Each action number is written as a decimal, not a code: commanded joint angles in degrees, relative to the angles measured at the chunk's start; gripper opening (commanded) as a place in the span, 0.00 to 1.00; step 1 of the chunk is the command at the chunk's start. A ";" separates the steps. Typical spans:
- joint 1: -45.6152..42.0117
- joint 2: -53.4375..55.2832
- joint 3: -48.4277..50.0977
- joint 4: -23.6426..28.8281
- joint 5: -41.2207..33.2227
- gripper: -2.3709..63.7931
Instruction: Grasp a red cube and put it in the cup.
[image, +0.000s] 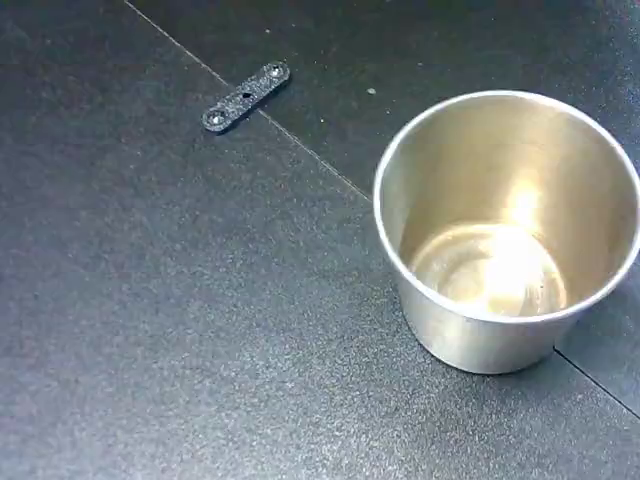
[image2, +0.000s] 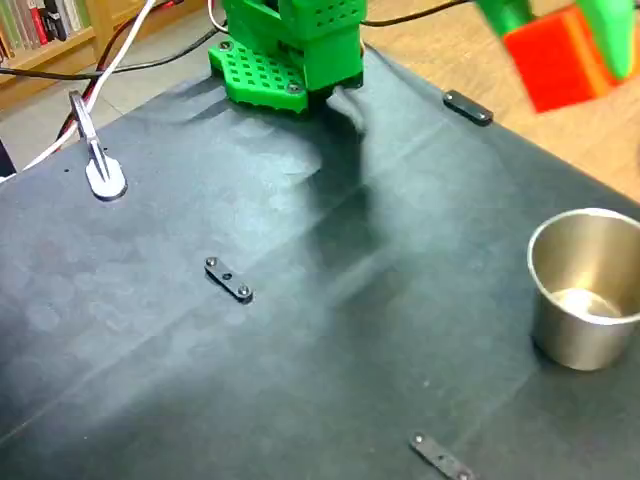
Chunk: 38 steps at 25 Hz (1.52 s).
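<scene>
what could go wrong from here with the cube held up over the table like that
The red cube is held between the green jaws high above the table, up and apart from the cup; released now, it would likely miss. The cup is empty and light-looking, so a rim hit could tip it. It also stands near the mat edge.

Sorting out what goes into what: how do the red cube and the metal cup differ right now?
The red cube is a solid, matte, sharp-edged block; the cup is round, hollow and shiny silver. The cube is held up in the air between the green gripper fingers, while the cup stands upright and empty on the dark table. The cube looks narrower than the cup's mouth.
</scene>
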 joint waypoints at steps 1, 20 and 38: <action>-2.99 2.55 0.00 -1.05 2.81 0.03; -5.89 -12.74 0.00 -1.05 3.43 0.03; -5.89 -22.59 -0.09 -1.05 3.60 0.03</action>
